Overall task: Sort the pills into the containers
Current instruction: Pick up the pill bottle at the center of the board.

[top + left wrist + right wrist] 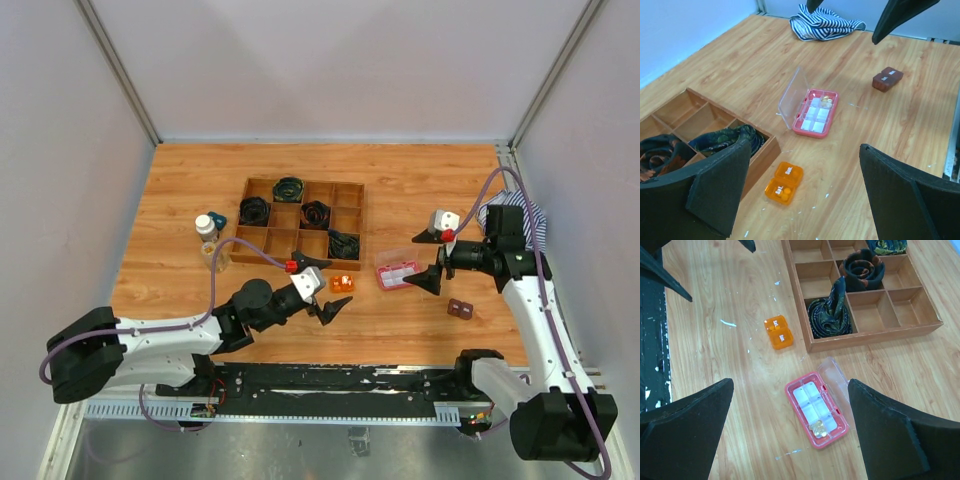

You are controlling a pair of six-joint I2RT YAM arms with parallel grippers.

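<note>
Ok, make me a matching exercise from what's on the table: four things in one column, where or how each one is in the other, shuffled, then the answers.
Things
1. flat pink translucent rectangular box
2. small orange two-lidded pill block
3. small dark brown block
4. blue-and-white striped cloth

Places or states
A. bunched at the right edge of the table
B. just in front of the wooden compartment tray
C. lid open, a few yellowish pills in one end compartment
D. alone on the wood, toward the near right

Pairs: 1-C, 2-B, 3-D, 4-A
</note>
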